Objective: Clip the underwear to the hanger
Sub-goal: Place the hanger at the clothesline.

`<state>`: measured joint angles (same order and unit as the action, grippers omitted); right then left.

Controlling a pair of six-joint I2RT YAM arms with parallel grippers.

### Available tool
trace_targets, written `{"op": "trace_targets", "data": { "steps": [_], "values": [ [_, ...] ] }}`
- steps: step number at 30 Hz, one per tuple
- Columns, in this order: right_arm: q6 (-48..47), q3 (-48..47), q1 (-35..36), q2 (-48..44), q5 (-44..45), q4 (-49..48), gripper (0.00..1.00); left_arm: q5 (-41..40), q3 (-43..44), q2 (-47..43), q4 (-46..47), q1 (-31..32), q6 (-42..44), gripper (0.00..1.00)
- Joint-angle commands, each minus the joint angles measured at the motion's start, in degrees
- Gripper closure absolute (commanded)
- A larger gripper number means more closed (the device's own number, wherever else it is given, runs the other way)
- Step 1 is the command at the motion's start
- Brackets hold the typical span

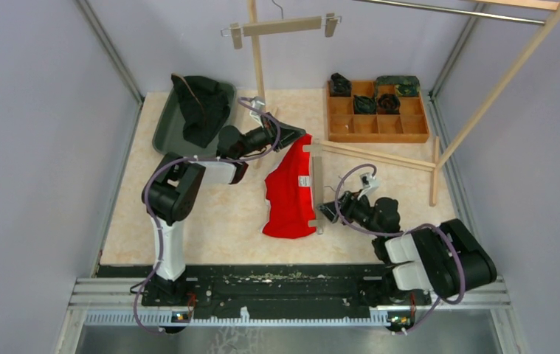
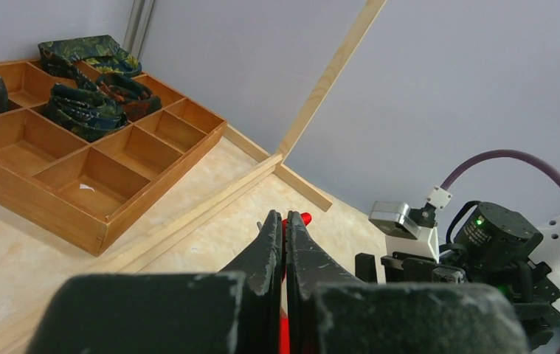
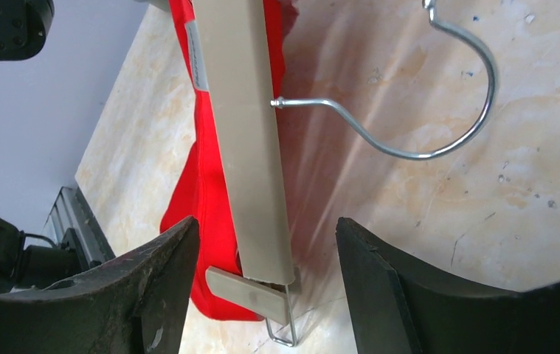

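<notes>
The red underwear (image 1: 291,193) lies in the middle of the table, under a beige clip hanger (image 1: 316,181) that runs front to back along its right edge. My left gripper (image 1: 292,137) is shut on the underwear's far corner; red cloth (image 2: 304,218) shows between its closed fingers (image 2: 269,243). My right gripper (image 1: 326,212) is open at the hanger's near end. In the right wrist view its fingers (image 3: 166,258) straddle the hanger bar (image 3: 243,133) and its end clip (image 3: 251,291), beside the red cloth (image 3: 203,214). The wire hook (image 3: 439,110) sticks out clear of the table.
A second hanger (image 1: 282,27) hangs from the wooden rack at the back. A wooden compartment tray (image 1: 377,125) with rolled dark garments sits at the back right. A dark green bin (image 1: 162,125) holding dark clothes is at the back left. The rack's base slats (image 1: 380,156) lie right of the underwear.
</notes>
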<state>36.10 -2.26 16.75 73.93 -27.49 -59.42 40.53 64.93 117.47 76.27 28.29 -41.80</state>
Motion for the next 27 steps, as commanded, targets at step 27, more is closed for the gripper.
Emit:
{"op": "trace_targets", "data": {
  "steps": [27],
  "values": [
    [3.91, -4.19, 2.56, 30.53, -4.25, -39.43, 0.72, 0.61, 0.60, 2.17, 11.02, -0.81, -6.02, 1.00]
  ]
}}
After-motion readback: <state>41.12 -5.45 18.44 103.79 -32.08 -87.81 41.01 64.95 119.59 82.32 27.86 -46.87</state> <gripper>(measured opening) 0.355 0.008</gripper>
